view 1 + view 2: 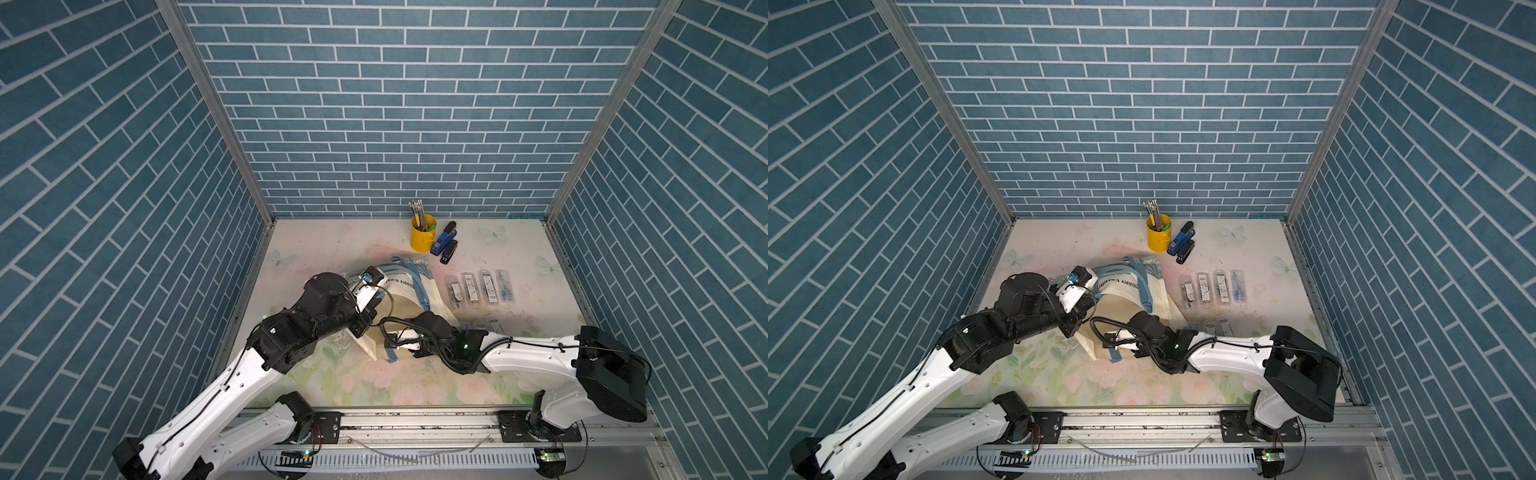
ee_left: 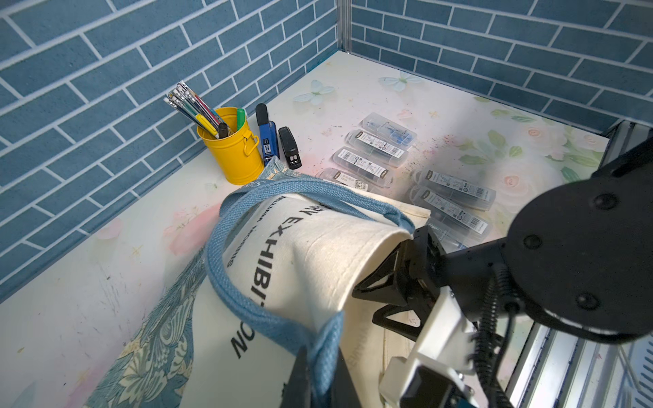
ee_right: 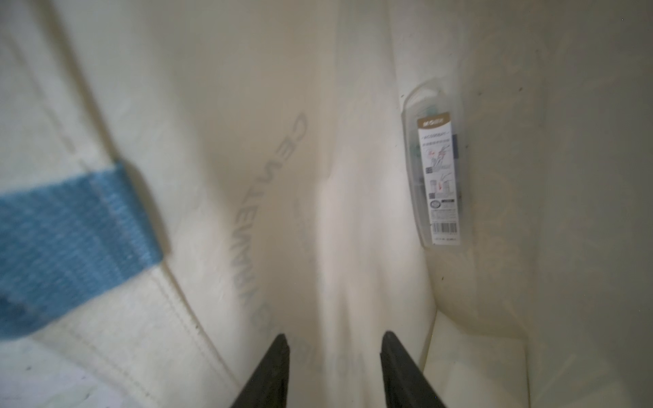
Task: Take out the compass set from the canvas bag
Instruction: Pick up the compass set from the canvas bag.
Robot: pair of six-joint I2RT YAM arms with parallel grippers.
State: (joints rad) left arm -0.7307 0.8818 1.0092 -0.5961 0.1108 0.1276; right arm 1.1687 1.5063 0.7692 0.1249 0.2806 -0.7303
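Note:
The cream canvas bag [image 1: 409,305] [image 1: 1133,301] lies on its side mid-table, its mouth toward the front. My left gripper [image 2: 321,349] is shut on the bag's light blue strap handle [image 2: 243,303] and holds the mouth up. My right gripper [image 3: 335,333] is open inside the bag with nothing between its fingers; in a top view its fingers [image 2: 380,282] reach into the mouth. A compass set [image 3: 438,176], a clear case with a white label, lies deeper in the bag, ahead of and beside the right fingers, apart from them.
Several clear compass cases [image 1: 478,289] [image 2: 374,155] lie in rows on the table right of the bag. A yellow pencil cup [image 1: 423,239], a blue stapler [image 1: 443,245] and a black stapler [image 1: 449,253] stand near the back wall.

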